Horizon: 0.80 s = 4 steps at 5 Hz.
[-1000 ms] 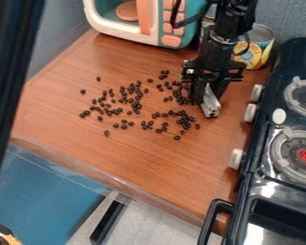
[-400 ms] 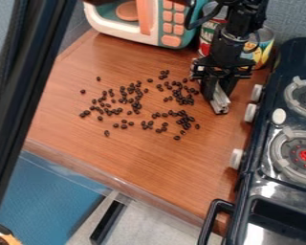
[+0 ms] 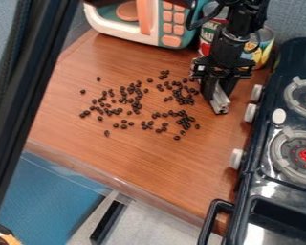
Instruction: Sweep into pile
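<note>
Beans point(image 3: 181, 99) lie scattered near the stove point(image 3: 268, 184) — we see the gripper point(image 3: 219, 95) closer to it, jaws clenched on a grey bar point(image 3: 220, 105).

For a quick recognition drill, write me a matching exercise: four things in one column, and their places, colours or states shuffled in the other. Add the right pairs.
Things:
1. beans
2. toy microwave
3. stove
4. hand

Places, colours, states:
A. black, along the picture's right edge, with red-centred burners
B. at the picture's right side of the scattered cluster, in front of the cans
C. loosely spread over the wooden counter
D. teal and white, with coral buttons

Right pairs: 1-C, 2-D, 3-A, 4-B
</note>
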Each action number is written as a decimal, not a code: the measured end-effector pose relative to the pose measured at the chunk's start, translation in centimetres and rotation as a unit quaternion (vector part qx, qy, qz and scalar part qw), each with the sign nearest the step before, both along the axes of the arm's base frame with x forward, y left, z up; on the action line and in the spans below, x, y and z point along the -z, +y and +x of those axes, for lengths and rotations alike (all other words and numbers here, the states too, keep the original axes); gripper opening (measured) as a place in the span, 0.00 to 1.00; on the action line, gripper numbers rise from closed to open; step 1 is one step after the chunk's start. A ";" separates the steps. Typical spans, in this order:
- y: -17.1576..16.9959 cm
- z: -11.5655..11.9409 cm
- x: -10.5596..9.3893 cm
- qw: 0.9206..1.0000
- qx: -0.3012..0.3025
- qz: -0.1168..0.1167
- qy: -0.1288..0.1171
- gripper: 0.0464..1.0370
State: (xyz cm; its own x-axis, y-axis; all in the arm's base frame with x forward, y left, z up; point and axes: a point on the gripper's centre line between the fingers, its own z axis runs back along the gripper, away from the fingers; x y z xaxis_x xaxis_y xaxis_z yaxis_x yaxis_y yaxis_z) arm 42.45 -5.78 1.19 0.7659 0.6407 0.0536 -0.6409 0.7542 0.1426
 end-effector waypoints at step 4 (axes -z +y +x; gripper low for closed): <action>7.3 -2.7 0.3 1.000 0.002 -0.018 0.003 0.34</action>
